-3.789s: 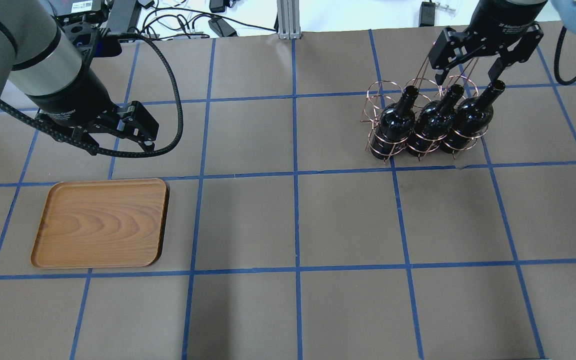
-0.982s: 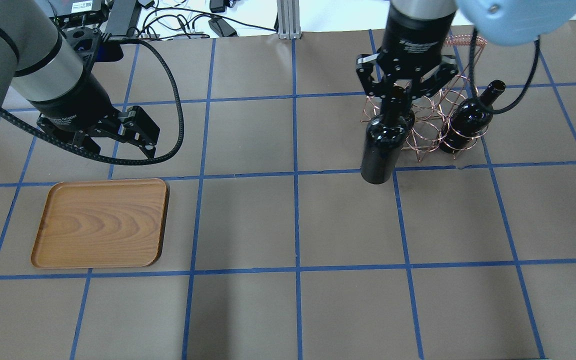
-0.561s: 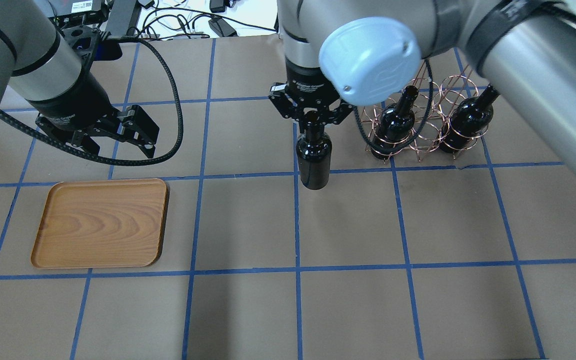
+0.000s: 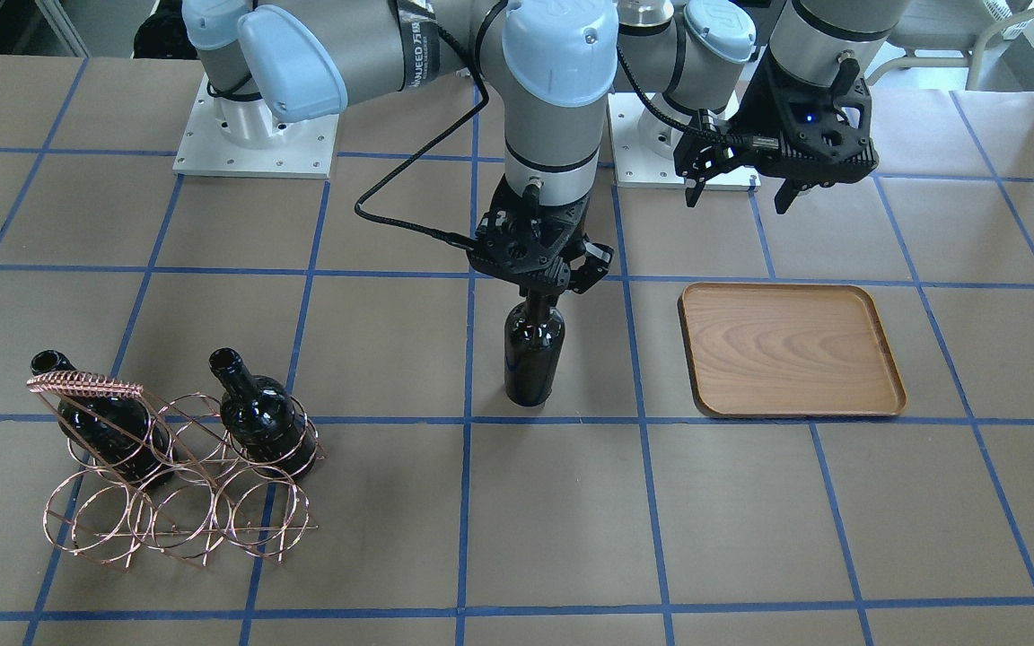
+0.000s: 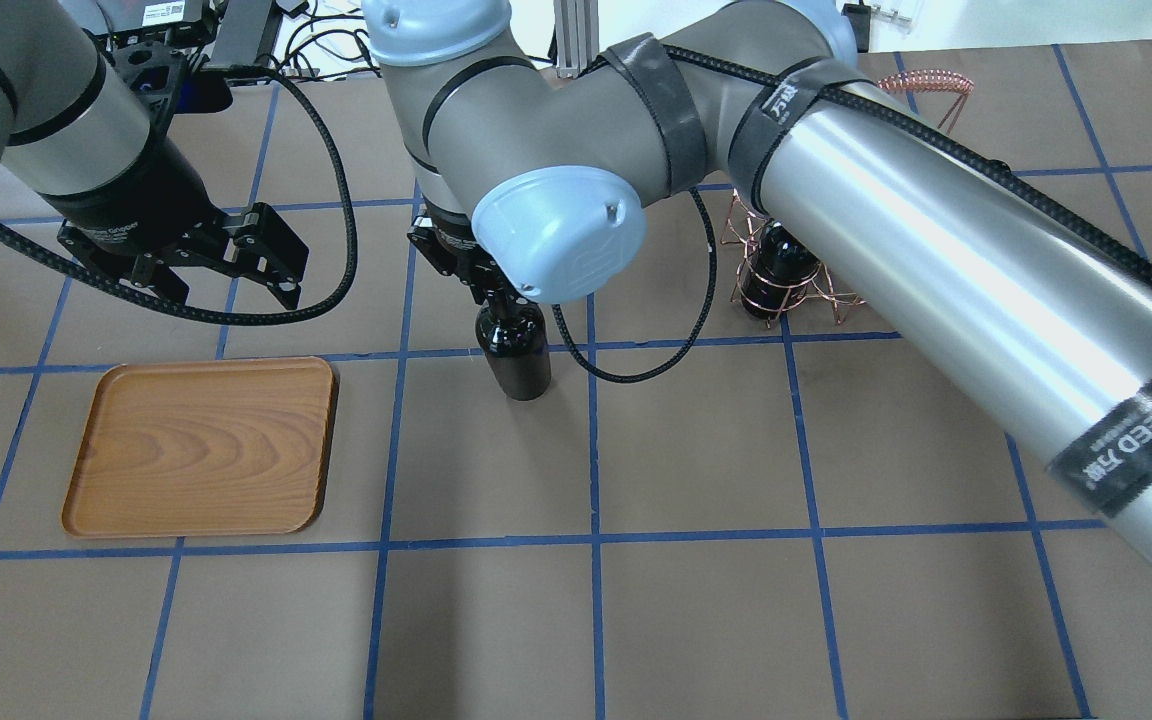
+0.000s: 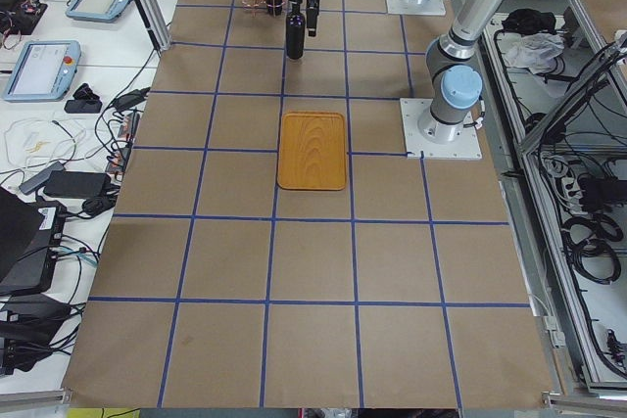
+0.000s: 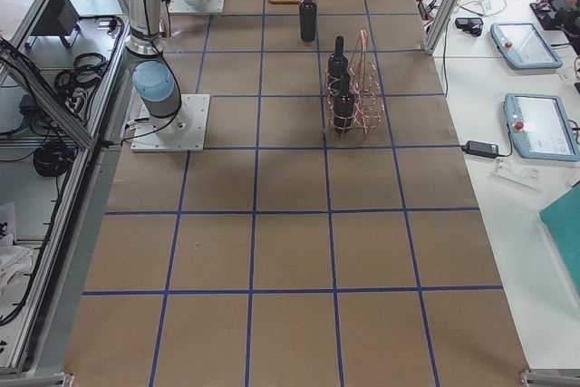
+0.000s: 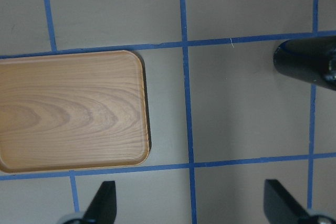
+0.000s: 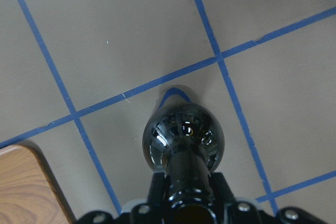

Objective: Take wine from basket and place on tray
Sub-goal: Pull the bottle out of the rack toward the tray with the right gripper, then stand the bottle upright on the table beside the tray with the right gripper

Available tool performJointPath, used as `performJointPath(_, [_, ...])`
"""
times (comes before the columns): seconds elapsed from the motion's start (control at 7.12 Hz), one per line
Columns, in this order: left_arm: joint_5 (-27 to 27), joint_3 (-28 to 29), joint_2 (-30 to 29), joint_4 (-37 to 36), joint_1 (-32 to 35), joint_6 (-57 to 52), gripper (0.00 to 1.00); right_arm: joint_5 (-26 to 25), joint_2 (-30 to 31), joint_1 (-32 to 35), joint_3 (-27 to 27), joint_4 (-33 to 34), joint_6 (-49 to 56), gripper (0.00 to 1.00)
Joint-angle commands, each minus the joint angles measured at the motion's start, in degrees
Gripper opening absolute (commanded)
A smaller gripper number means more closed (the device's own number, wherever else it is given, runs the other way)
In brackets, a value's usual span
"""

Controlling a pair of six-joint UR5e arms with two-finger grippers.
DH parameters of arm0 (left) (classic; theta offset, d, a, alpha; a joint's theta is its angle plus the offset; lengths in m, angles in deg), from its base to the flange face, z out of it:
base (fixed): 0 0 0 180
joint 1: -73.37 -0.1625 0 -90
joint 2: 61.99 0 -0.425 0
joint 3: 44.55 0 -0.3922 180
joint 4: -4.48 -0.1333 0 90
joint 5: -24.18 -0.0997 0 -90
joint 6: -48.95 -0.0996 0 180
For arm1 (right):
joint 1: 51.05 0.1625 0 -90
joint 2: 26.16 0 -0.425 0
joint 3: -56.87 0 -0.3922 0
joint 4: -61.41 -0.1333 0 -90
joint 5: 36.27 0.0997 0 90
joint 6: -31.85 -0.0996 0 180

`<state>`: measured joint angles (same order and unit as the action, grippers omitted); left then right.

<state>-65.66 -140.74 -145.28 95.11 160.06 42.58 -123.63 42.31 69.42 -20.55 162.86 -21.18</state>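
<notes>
My right gripper is shut on the neck of a near-black wine bottle and holds it upright at the table's middle, low over the surface; I cannot tell if it touches. The bottle also shows in the overhead view and the right wrist view. The wooden tray lies empty to the bottle's left. My left gripper hangs open and empty behind the tray; its fingers show in the left wrist view. The copper wire basket holds two bottles.
My right arm stretches across the table's right half and hides most of the basket in the overhead view. Blue tape lines grid the brown table. Cables and devices lie beyond the far edge.
My right gripper lifted the middle bottle out of the basket and carried it left, towards the tray, to the table's middle. My left gripper has barely moved.
</notes>
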Motion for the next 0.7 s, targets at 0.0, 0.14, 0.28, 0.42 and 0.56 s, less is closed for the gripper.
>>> performJointPath(0.0, [0.1, -0.4, 0.0, -1.3, 0.2, 0.0, 1.0, 1.1, -0.8, 2.1, 0.9, 0.6, -5.8, 0.0])
performJointPath(0.14, [0.0, -0.5, 0.0, -1.3, 0.2, 0.0, 1.0, 1.1, -1.8, 2.2, 2.0, 0.8, -7.7, 0.0])
performJointPath(0.28, [0.5, -0.5, -0.1, -1.5, 0.0, 0.0, 1.0, 1.1, -3.2, 3.0, 4.2, 0.8, -9.8, 0.0])
performJointPath(0.42, [0.2, -0.3, -0.2, -2.1, -0.1, 0.8, 1.0, 1.1, -4.3, 3.5, 6.0, 0.8, -11.1, 0.0])
performJointPath(0.56, [-0.2, -0.3, -0.1, -2.2, -0.1, 0.5, 1.0, 1.1, -5.1, 3.5, 7.3, 0.9, -11.3, 0.0])
